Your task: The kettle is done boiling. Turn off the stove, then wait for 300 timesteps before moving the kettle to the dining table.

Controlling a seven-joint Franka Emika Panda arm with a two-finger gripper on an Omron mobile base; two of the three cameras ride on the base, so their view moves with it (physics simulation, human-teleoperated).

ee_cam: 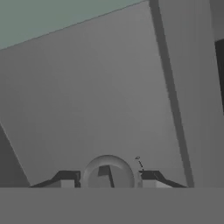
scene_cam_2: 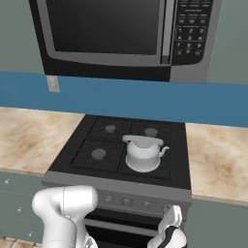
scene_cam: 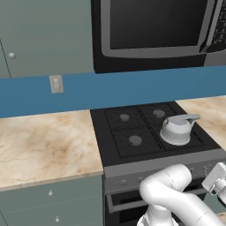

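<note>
Tool (ee_cam: 107,181) sits right at the grey front panel (ee_cam: 109,96) of the stove; in the hand view its two dark fingertips (ee_cam: 66,179) stand one on each side of a small round grey knob (ee_cam: 107,174), close against its rim. Whether the pads actually press the knob cannot be told. Jaws are narrowly parted, spaced about the knob's width. In the right base view the tool (scene_cam_2: 170,224) is low at the right end of the panel, beside the row of small knobs (scene_cam_2: 127,201); in the left base view the white wrist (scene_cam: 216,176) is at the right edge, level with the panel.

Just beyond and above the tool: the black four-burner gas cooktop with dark grates (scene_cam_2: 104,145).

The small squat silver-grey metal kettle with a flat arching handle (scene_cam_2: 142,154) stands upright on the front right burner, up and slightly left of the tool, well apart from it. Its short spout points right in the right base view. Left base view shows the same kettle (scene_cam: 177,130) on that near right grate.

Beige marble-patterned tabletop (scene_cam: 44,145) runs on both sides of the stove.

Farther back: a blue backsplash band (scene_cam_2: 121,99) with a pale wall socket (scene_cam: 56,84). Above it hangs a black microwave (scene_cam_2: 121,36), high over the tool.
</note>
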